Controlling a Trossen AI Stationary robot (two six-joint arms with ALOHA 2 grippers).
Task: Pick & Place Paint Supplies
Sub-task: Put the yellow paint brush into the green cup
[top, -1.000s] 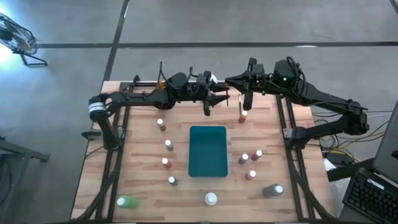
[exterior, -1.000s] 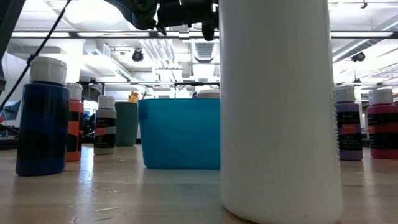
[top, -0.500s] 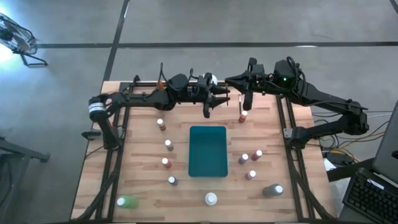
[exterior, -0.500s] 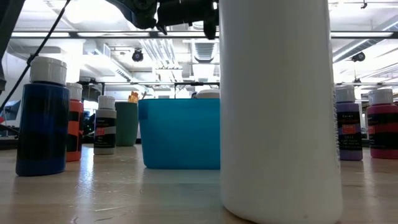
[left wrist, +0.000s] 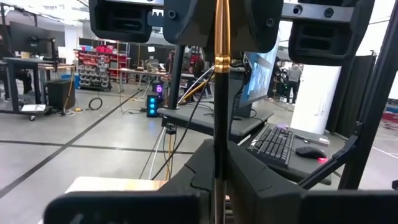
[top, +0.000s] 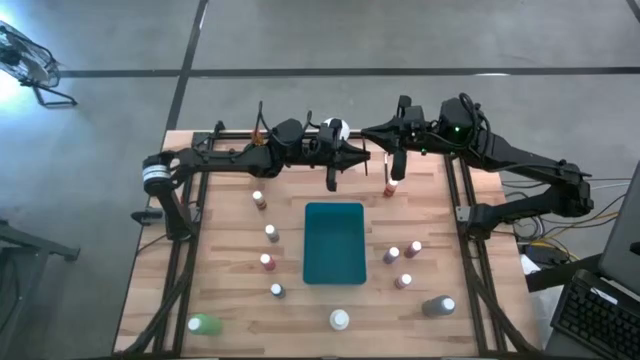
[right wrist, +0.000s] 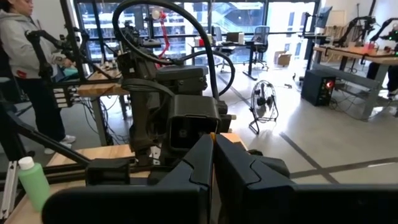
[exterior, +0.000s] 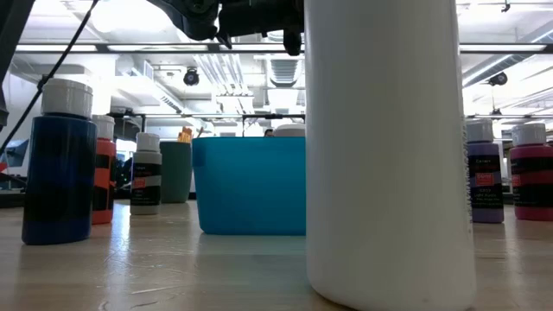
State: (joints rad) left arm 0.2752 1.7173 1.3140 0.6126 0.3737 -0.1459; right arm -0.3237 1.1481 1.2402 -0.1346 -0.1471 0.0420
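A: Where's the L arm?

B: Far edge of the table (top: 230,300), reaching toward the middle. Left gripper (top: 333,178) hangs just past the far end of the teal tray (top: 335,243), near the white ball (top: 334,128). Wrist view shows a thin brush (left wrist: 221,93) w/ an orange-brown handle pinched betw. the fingers (left wrist: 255,180), jaws closed right down on it, brush running straight along the gap.

A: R arm?

B: Also at the far edge, coming in from the other side. Right gripper (top: 393,172) is by the left gripper's tips, beyond a red bottle (top: 389,189) w/ a white cap. Jaws are closed; its wrist view (right wrist: 213,163) shows a thin sliver betw. the fingers, maybe a brush, too narrow to say.

A: Rest of the supplies?

B: Standing on the table around the tray. L side: four small bottles in a loose line (top: 260,200) (top: 271,233) (top: 267,262) (top: 277,290), green bottle (top: 203,324) at the near corner. R side: purple bottle (top: 391,255), two more small ones (top: 412,249) (top: 404,281), grey bottle (top: 438,306). White bottle (top: 340,320) near edge, blocking much of the low view (exterior: 389,147). Tray looks empty from above.
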